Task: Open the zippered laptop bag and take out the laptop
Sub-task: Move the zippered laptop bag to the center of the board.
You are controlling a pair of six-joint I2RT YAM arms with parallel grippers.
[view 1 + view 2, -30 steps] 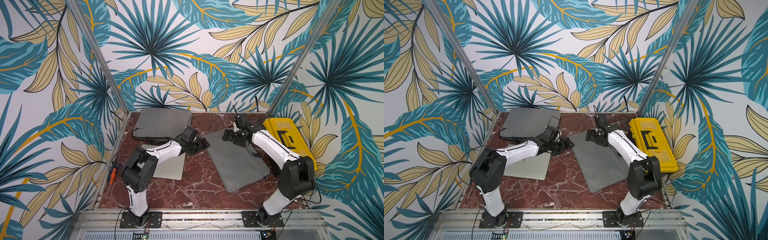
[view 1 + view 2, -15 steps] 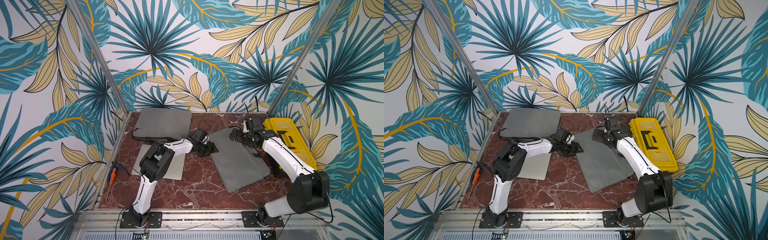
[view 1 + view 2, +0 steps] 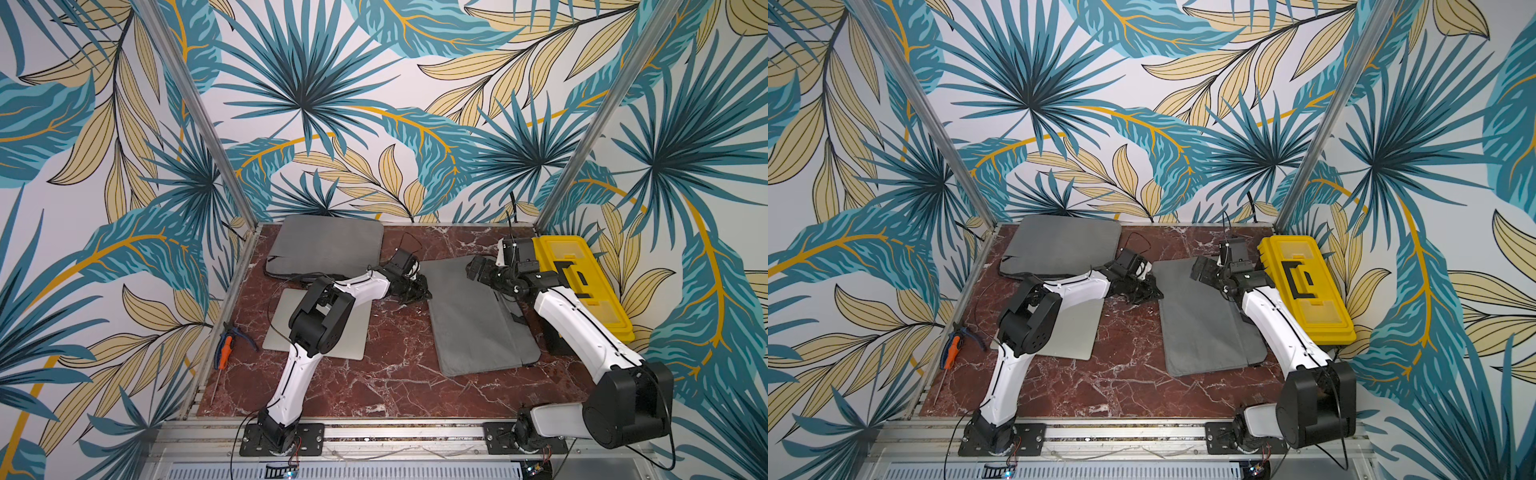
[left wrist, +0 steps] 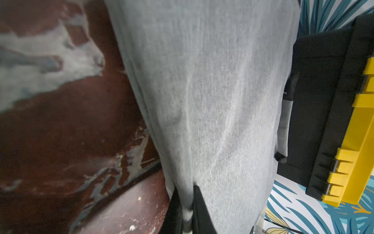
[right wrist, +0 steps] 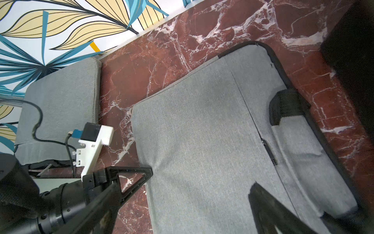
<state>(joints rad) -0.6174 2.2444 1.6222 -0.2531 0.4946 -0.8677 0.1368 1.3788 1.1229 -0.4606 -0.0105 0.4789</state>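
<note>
Since the left gripper [image 3: 417, 289] clenched on the grey laptop bag [image 3: 478, 324] mid-table, both top views show the right gripper [image 3: 477, 269] backed off, released. Left wrist: fabric pinched between fingers [image 4: 202, 214]. Right wrist: zipper rim [image 5: 281, 72] looks closed; bag anchored for unzipping.

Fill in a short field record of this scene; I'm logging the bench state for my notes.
surface: red marble table
centre bag: grey, flat, between the arms
back bag: grey, far left corner
laptop: silver, closed, on the table, outside both bags
left jaws: shut on the centre bag's side edge
right jaws: open, over the centre bag's far end
toolbox: yellow, right edge
screwdriver: orange handle, left edge
</note>
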